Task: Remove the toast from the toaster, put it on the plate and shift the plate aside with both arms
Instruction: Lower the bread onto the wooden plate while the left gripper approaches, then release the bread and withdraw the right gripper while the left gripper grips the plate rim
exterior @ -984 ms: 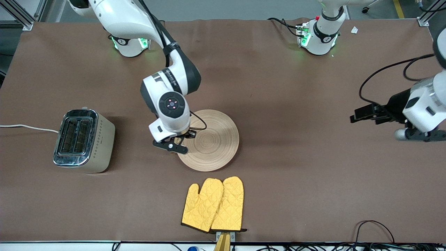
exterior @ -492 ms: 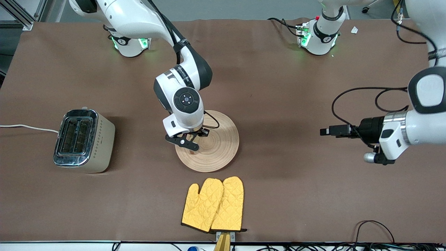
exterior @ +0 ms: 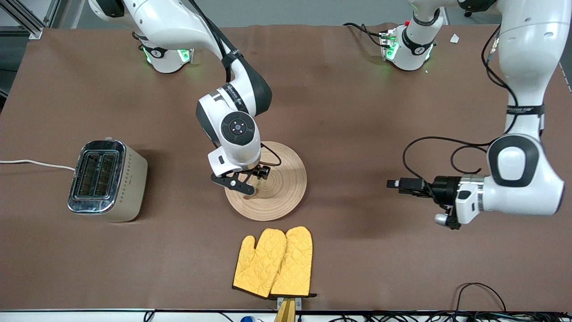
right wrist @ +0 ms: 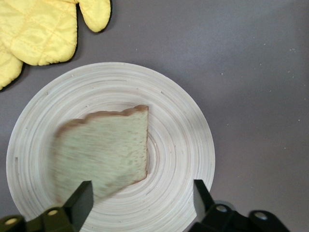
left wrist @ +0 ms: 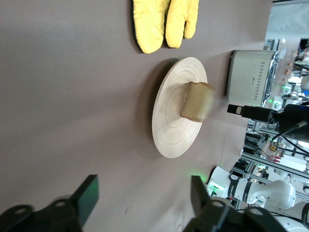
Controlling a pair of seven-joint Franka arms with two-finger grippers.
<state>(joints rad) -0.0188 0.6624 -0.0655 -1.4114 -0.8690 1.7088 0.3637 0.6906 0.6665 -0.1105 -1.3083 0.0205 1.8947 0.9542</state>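
The toast (right wrist: 104, 152) is falling onto the plate (exterior: 286, 197). The right gripper (exterior: 243, 181) is over the plate, jaws open and empty. The left gripper (exterior: 395, 184) is over bare worktop (exterior: 357, 112), jaws open.

Toaster (exterior: 107, 180), apparently empty; yellow oven mitts (exterior: 273, 262) nearer camera

high front camera faces both bases across the table (exterior: 357, 112); right wrist looks straight down, close; left wrist looks sideways, low; all share the plate (exterior: 286, 188).
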